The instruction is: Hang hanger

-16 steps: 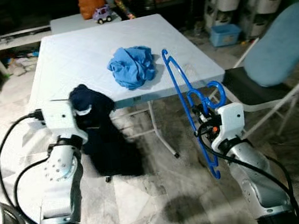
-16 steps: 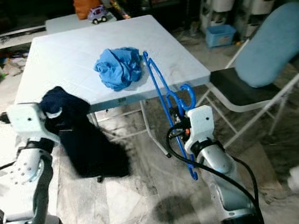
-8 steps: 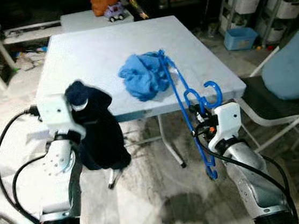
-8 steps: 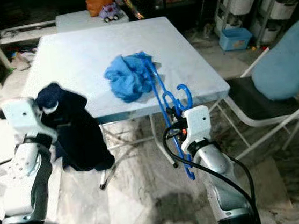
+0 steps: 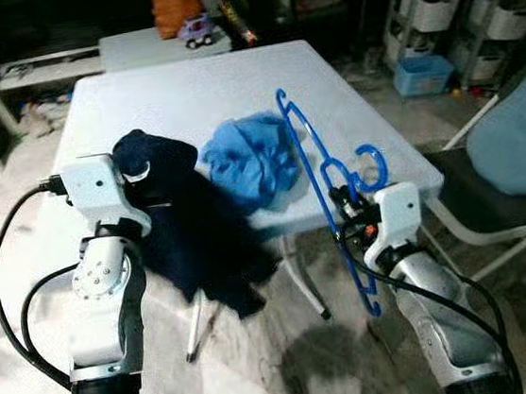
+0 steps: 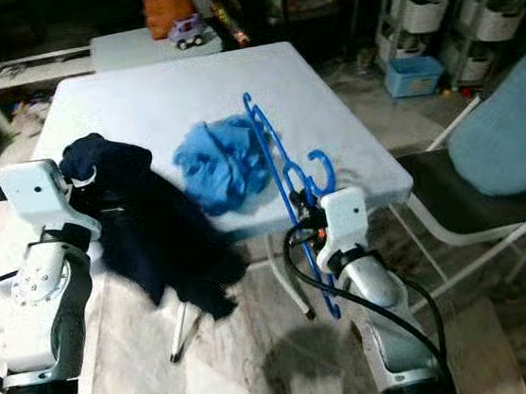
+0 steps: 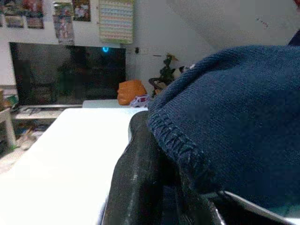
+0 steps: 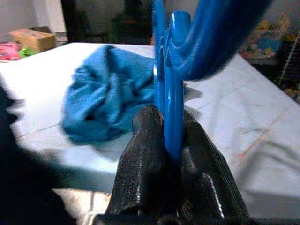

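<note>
A blue plastic hanger (image 5: 324, 190) stands upright at the table's front right corner, with my right gripper (image 5: 349, 204) shut on it near its hook. In the right wrist view the hanger (image 8: 171, 93) sits pinched between the black fingers (image 8: 145, 159). My left gripper (image 5: 138, 185) is shut on a dark navy garment (image 5: 196, 233), which drapes from the table's front left edge toward the floor. The navy knit (image 7: 234, 112) covers part of one finger in the left wrist view. A crumpled light blue cloth (image 5: 251, 156) lies on the white table (image 5: 184, 87) between my arms.
A folding chair with a blue cushion (image 5: 512, 130) stands to the right. A second low table with a toy car (image 5: 195, 32) and an orange bag is behind. Shelves with bins (image 5: 470, 12) stand at the far right. The floor is marble.
The camera has shifted closer to the table. The navy garment has swung rightward and now rests against the table edge beside the blue cloth. Both grips are unchanged.
</note>
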